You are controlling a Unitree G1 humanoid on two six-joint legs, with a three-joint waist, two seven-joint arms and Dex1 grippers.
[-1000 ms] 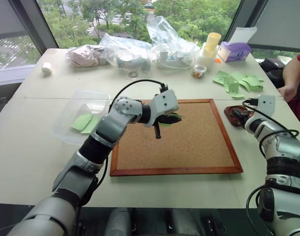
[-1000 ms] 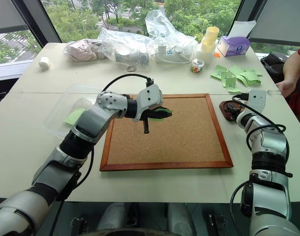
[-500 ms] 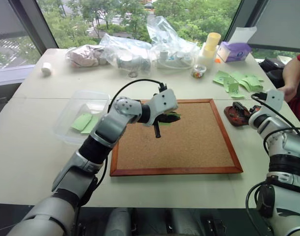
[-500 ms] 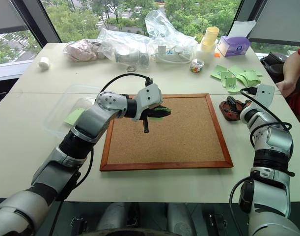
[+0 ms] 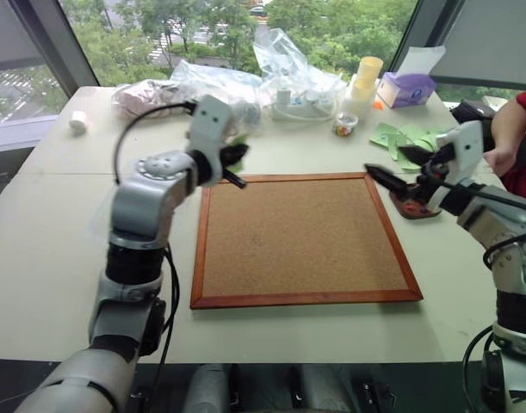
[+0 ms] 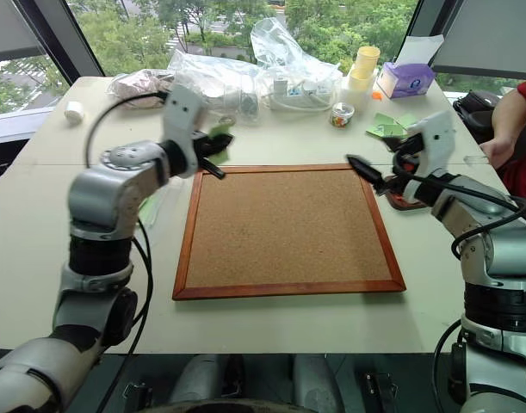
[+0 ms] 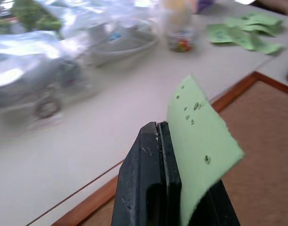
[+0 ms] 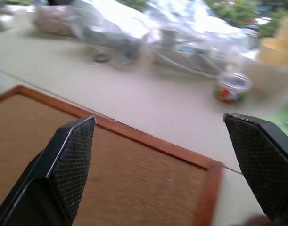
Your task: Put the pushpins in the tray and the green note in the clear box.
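Note in transit to box

Left tool (image 7: 159, 141) is clamped on the note (image 7: 200, 155); right tool (image 8: 165, 155) is spread apart. The thin edge grip could slip, dropping it short of the box.

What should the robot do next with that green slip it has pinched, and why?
Probably carry it on toward its own left and release it over the clear box. The left pincer is shut on the green note, lifted off the cork board, and the box lies beside that board's left edge, partly hidden behind the arm.
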